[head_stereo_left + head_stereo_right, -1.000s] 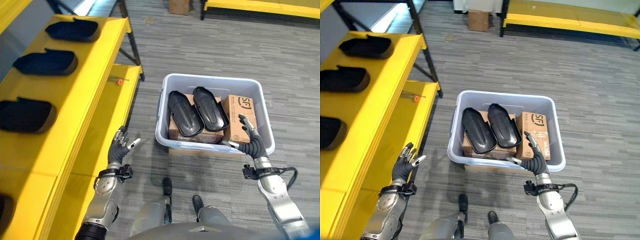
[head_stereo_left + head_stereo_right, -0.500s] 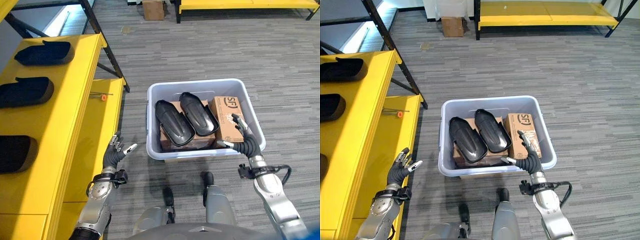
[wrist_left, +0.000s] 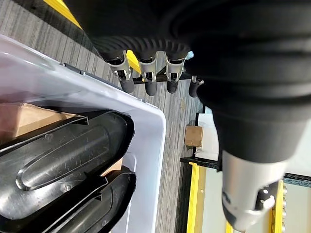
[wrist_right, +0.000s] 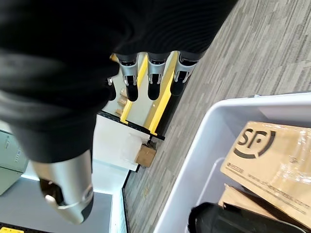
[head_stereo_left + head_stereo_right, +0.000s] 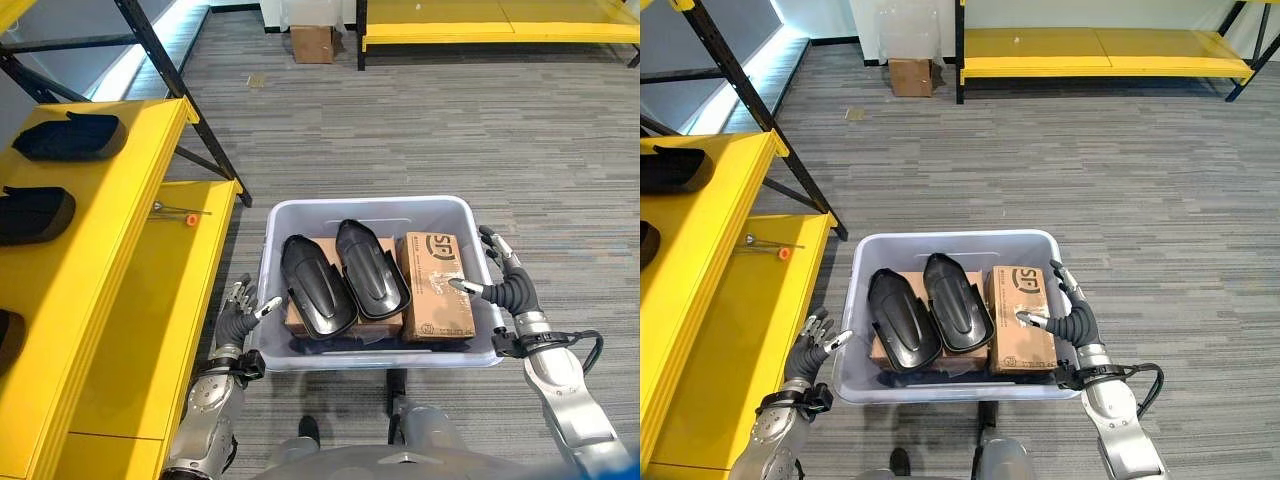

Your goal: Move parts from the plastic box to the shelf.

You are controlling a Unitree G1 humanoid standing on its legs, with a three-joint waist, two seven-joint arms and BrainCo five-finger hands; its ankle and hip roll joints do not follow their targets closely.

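Nearest, the left hand (image 5: 240,322) hangs with relaxed, spread fingers just beside the near left corner of the plastic box (image 5: 372,209), holding nothing. The right hand (image 5: 505,285) is raised at the near right corner of the box, fingers straight and thumb pointing inward over the rim, also holding nothing; whether either hand touches the box wall cannot be told.

The box stands on a support above the grey floor (image 5: 500,130) directly ahead. Inside it, two black parts (image 5: 343,280) lie side by side on a brown carton (image 5: 300,318), their narrow ends pointing away. A second cardboard carton (image 5: 434,285) lies to their right, against the right wall.

To the left runs the yellow shelf (image 5: 130,300). On its lower level lies a small tool with an orange handle (image 5: 186,217). On its upper level, more black parts (image 5: 68,138) lie in a row, well apart from the box.

Farther off, a small cardboard box (image 5: 312,42) stands on the floor beside a low yellow rack (image 5: 490,12) along the far side.
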